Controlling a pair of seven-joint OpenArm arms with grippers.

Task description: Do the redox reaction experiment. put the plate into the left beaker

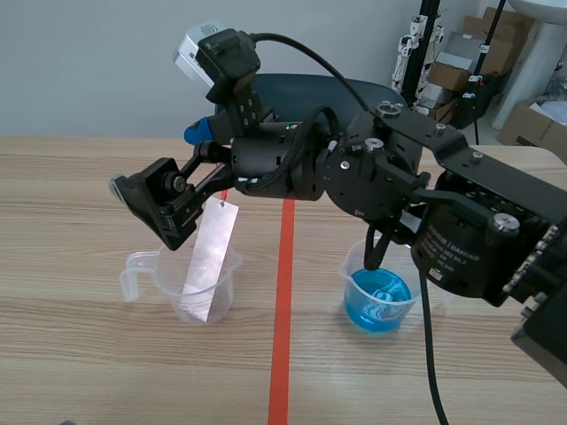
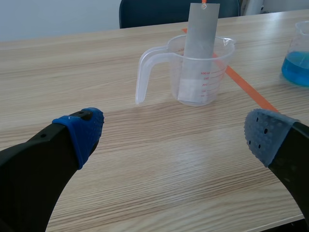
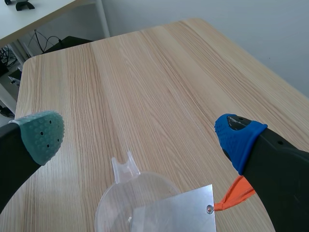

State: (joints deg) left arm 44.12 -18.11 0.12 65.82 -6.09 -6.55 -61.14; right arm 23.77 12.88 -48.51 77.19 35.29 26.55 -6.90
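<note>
The plate (image 1: 211, 257) is propped, tilted, inside the left beaker (image 1: 164, 283) on the desk (image 1: 89, 372) — right jaws are spread wide above the beaker, left jaws spread before it.

- We see a light wooden table (image 1: 80, 354) filling the scene view from 3 through 6 to 9 o'clock, with an orange-red tape line (image 1: 282, 336) running down its middle toward 6 o'clock.
- A plain pale grey-blue wall (image 1: 89, 62) spans 9 to 12 o'clock behind it.
- At 12 o'clock we make out the dark blue back of a chair (image 1: 292, 93) just past the table's far edge.
- Between 1 and 2 o'clock we find stacked cardboard boxes (image 1: 461, 75), a black stand (image 1: 427, 35) and a white column (image 1: 539, 44).
- In the right wrist view we notice a white desk (image 3: 43, 12) on a white leg (image 3: 102, 19) beyond the table's rounded corner, with dark cables (image 3: 41, 43) beneath it.
- The light is soft and even; we see no hard shadows on the wood.
</note>
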